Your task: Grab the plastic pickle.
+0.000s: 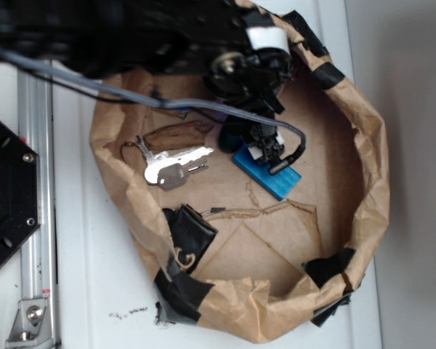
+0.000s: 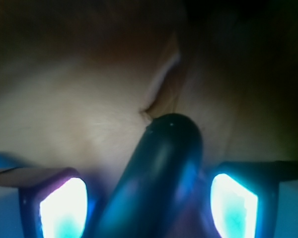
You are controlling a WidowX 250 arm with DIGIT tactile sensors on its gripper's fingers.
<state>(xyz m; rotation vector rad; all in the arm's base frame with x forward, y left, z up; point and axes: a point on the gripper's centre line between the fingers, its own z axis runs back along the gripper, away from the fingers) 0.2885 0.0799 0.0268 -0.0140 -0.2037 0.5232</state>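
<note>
Exterior view: the arm is reaching down from the top of the frame into a brown paper tray (image 1: 363, 182) sitting on the white bench (image 1: 80, 291). The tool (image 1: 265, 149) is hanging low over the upper end of the blue block (image 1: 272, 174). Just left of it, a dark rounded shape, apparently the pickle (image 1: 229, 138), is showing partly under the arm. A brown piece (image 1: 176, 135) is lying further left, with a bunch of keys (image 1: 171, 166) just below it. Black tape (image 1: 192, 231) is patching the tray's rim.

Wrist view: the pickle (image 2: 161, 178) is lying lengthwise between the two fingers (image 2: 62, 206), its rounded end pointing away from the camera over the paper floor. The fingers are standing apart on either side of it. I cannot tell whether they are touching it, so the tool's state cannot be confirmed.
</note>
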